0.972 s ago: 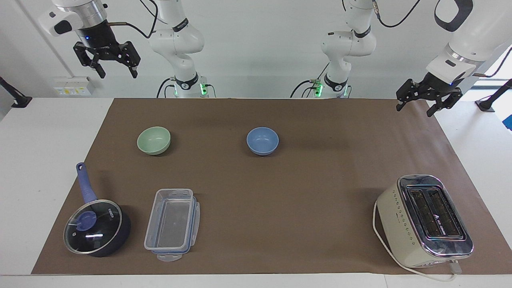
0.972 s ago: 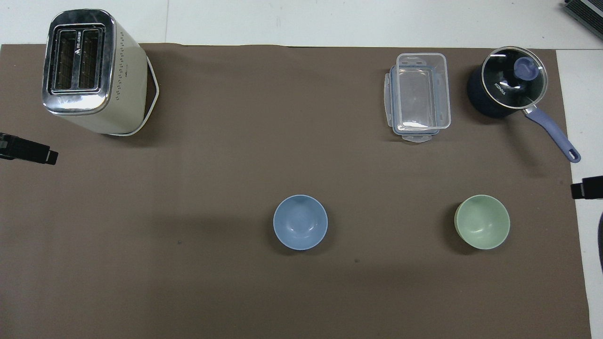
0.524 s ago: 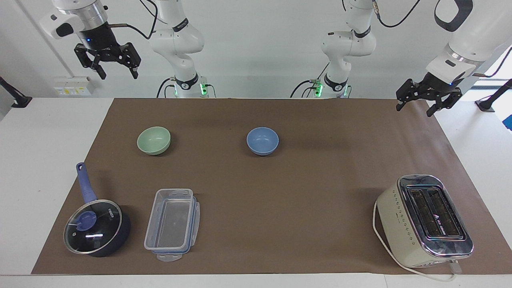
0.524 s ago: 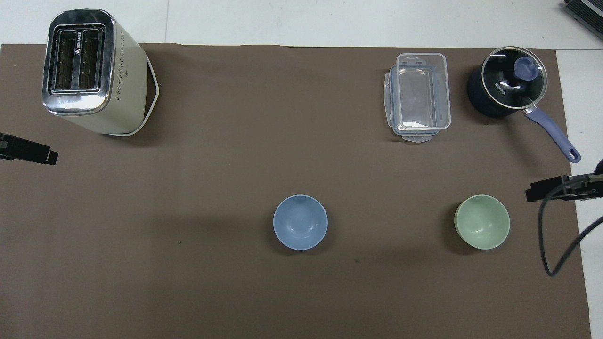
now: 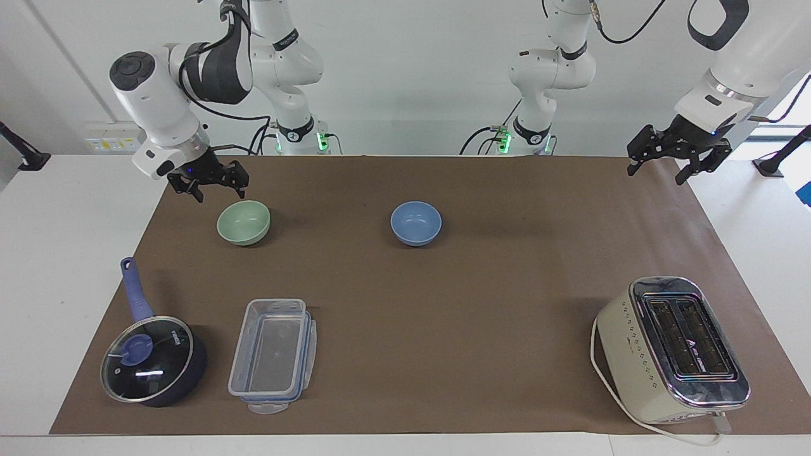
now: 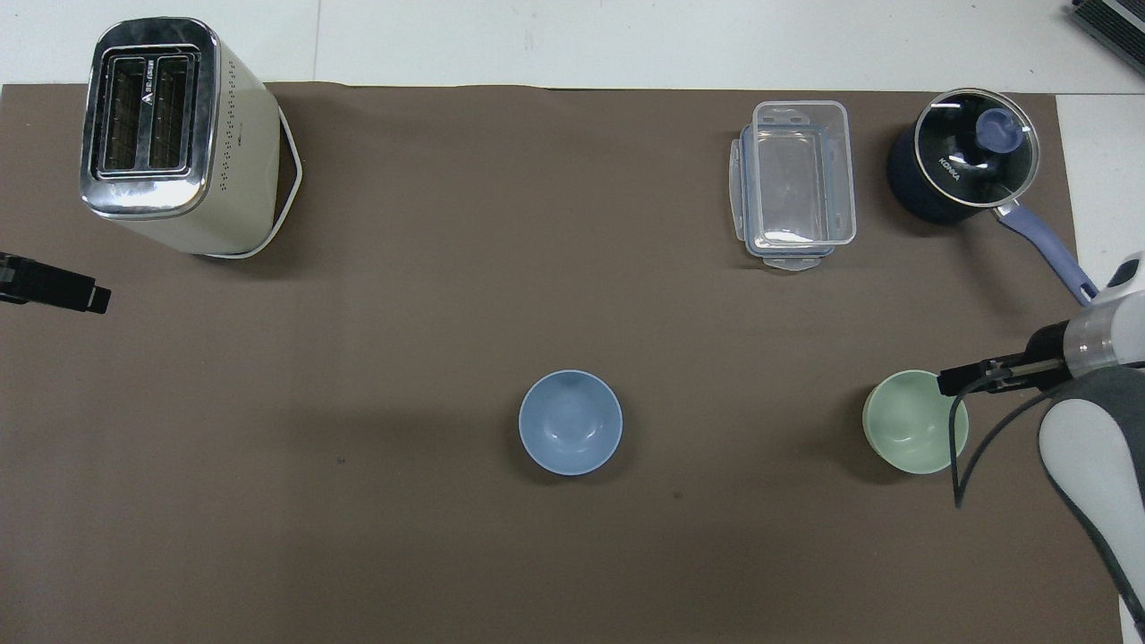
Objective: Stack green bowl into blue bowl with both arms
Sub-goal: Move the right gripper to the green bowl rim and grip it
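Facing view first: your toaster (image 5: 671, 348) sits big at the left arm's end, saucepan (image 5: 152, 361) and clear lidded container (image 5: 272, 354) at the right arm's end. Green bowl (image 5: 244, 221) rests on the brown mat (image 5: 494, 304) closer to the robots than that container; blue bowl (image 5: 415, 223) stands well apart, mid-table. Your right gripper (image 5: 212, 183) is coming down, still well above the green bowl, fingers apart, empty. Left gripper (image 5: 678, 158) waits over the mat's corner, fingers spread. Watch it: descend off-centre and a fingertip could strike the rim, tipping or skidding the light bowl.
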Robot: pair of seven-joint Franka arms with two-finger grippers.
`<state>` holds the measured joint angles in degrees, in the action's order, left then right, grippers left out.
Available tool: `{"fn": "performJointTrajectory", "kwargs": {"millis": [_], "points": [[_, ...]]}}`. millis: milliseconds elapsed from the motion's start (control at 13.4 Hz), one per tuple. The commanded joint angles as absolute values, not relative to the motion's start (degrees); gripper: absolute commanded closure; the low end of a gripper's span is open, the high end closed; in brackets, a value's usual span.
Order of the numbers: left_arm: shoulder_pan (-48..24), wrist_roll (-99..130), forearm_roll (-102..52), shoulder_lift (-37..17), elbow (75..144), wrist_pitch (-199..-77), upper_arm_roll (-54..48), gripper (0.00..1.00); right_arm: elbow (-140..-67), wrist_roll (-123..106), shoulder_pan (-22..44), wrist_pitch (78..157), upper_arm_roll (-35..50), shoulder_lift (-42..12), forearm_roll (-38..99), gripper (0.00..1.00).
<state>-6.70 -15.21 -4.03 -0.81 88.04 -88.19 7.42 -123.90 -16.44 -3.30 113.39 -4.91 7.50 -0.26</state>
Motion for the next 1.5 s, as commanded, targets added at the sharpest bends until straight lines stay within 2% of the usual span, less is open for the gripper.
{"fn": "performJointTrajectory", "kwargs": {"millis": [0,374,748,823,1122,1197,1421], "points": [[-6.33,-14.85,-3.34,-1.32,86.57,-87.01,7.03,0.00,-132.17,-24.50,-7.28,122.49,-4.57,8.88,-0.09,0.00],[-6.33,-14.77,-3.34,-1.32,86.57,-87.10,6.94,0.00,-140.61,-29.50,-8.78,134.71,-4.57,7.30,0.00,0.00],[-6.42,-14.77,-3.34,-1.32,86.57,-87.10,6.94,0.00,-140.98,-34.28,-11.07,137.81,-4.57,4.14,0.53,0.00],[-6.42,-14.77,-3.34,-1.32,86.57,-87.01,6.94,0.00,-140.98,-34.28,-11.07,137.81,-4.57,4.13,0.53,0.14],[-6.42,-14.77,-3.34,-1.32,86.57,-87.10,7.03,0.00,-140.98,-33.49,-11.07,137.55,-4.57,4.13,0.88,0.93],[-6.50,-14.77,-3.25,-1.32,86.57,-87.10,6.94,0.00,-140.89,-32.62,-11.07,137.37,-4.57,4.13,1.23,1.00],[-6.50,-14.77,-3.34,-1.32,86.57,-87.10,6.94,0.00,-140.28,-30.50,-10.63,136.76,-4.57,3.52,1.23,1.00]]}}
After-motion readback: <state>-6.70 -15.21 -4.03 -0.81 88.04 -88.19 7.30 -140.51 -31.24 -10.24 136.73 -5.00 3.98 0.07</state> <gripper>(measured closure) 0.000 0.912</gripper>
